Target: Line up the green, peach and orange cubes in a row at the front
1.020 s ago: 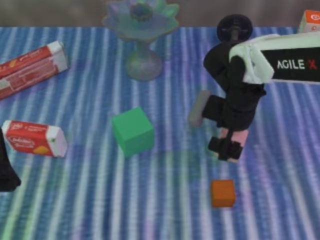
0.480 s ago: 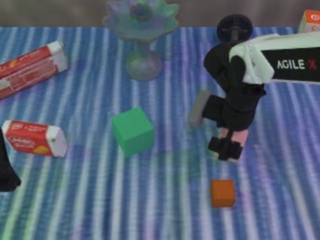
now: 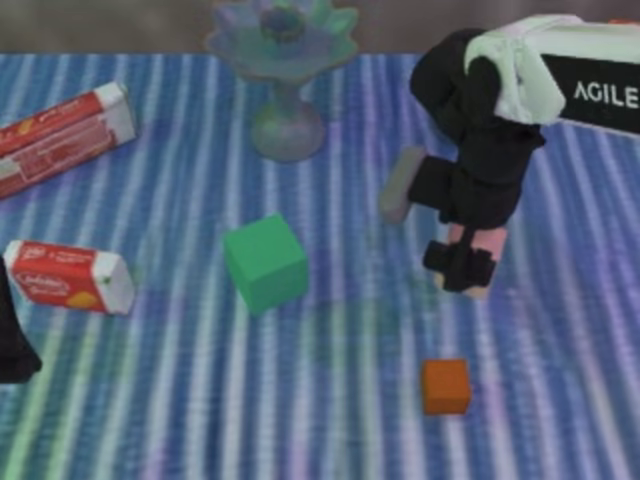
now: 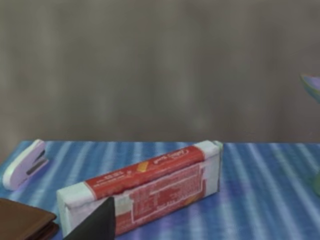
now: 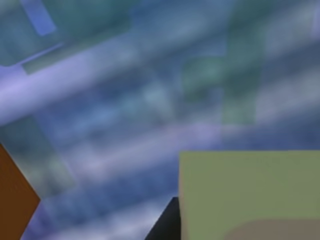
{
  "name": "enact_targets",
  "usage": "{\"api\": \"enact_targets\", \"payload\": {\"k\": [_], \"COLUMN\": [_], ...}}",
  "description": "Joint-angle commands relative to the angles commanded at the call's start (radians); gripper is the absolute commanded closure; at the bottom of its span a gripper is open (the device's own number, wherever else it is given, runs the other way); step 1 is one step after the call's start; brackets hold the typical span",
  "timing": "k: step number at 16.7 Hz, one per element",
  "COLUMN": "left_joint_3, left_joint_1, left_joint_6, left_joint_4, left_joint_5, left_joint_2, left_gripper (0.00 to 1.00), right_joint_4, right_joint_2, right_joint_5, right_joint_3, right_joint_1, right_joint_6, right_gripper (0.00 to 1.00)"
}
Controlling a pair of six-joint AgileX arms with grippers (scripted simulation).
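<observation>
My right gripper [image 3: 460,268] is shut on the peach cube [image 3: 490,243] and holds it above the cloth at the right of middle. In the right wrist view the peach cube [image 5: 250,195] fills the near corner beside a dark finger [image 5: 167,225]. The green cube [image 3: 265,262] rests left of middle. The orange cube [image 3: 445,386] lies near the front, below the gripper, and one corner of the orange cube [image 5: 12,195] shows in the right wrist view. My left gripper [image 3: 12,345] is parked at the left edge.
A pale glass stand [image 3: 285,70] rises at the back middle. Two red-and-white boxes [image 3: 60,125] [image 3: 70,277] lie at the left. The left wrist view shows a red-and-white box [image 4: 145,185], a white stapler [image 4: 22,162] and a brown wallet [image 4: 20,220].
My right arm has moved toward the back with the peach cube in its grip, and now covers the black object and the carton at the back right. The other cubes have not moved.
</observation>
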Motion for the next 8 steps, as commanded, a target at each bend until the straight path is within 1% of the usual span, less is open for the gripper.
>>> {"api": "enact_targets", "payload": {"k": [2,6,8], "left_joint_3": [0.000,0.000,0.000], "left_joint_1": [0.000,0.000,0.000], "left_joint_6": [0.000,0.000,0.000], "left_joint_4": [0.000,0.000,0.000], "left_joint_5": [0.000,0.000,0.000], "left_joint_2": [0.000,0.000,0.000], "left_gripper": [0.00,0.00,0.00], "right_joint_4": [-0.039,-0.041,-0.041], "right_joint_2": [-0.023,-0.023,-0.029], "right_joint_5": [0.000,0.000,0.000], "right_joint_3": [0.025,0.026,0.020], "right_joint_1": [0.001,-0.004,0.012], "right_joint_6": [0.001,0.003,0.000], "right_gripper": [1.00,1.00,1.00]}}
